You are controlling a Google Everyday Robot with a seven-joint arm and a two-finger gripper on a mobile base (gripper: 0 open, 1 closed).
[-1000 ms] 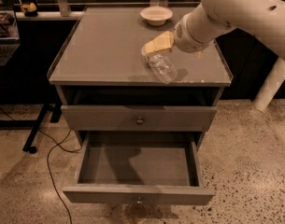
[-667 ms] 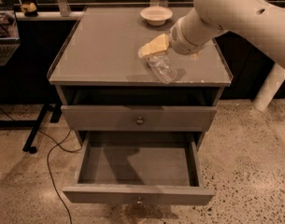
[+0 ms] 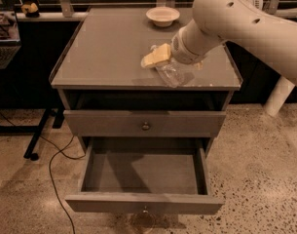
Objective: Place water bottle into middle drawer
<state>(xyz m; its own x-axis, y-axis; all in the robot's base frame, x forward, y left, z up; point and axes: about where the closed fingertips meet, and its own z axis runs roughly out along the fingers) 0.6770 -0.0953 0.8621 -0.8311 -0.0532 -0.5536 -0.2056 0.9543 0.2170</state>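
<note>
Nearest is the middle drawer [image 3: 143, 172], pulled well out, its round knob [image 3: 144, 211] on the front panel. A black cable [image 3: 51, 165] trails over the speckled floor [image 3: 255, 179] to its left. Above it the upper drawer [image 3: 114, 123] sits closed.

On the grey counter [image 3: 104, 52], near the front edge and right of centre, the water bottle [image 3: 170, 74] lies on its side - clear, crinkled, any print too small to read. The tool [image 3: 151, 60] is right at the bottle's upper end, low over the counter, partly covering it. The tool is not clamped on the bottle; cannot tell whether it is apart or together. The bulky white arm [image 3: 235, 18] comes in from the upper right.

Further back a cream bowl [image 3: 162, 15] stands well apart from the bottle, near the rear edge. Far left - a small yellowish object [image 3: 29, 7] on a ledge.
</note>
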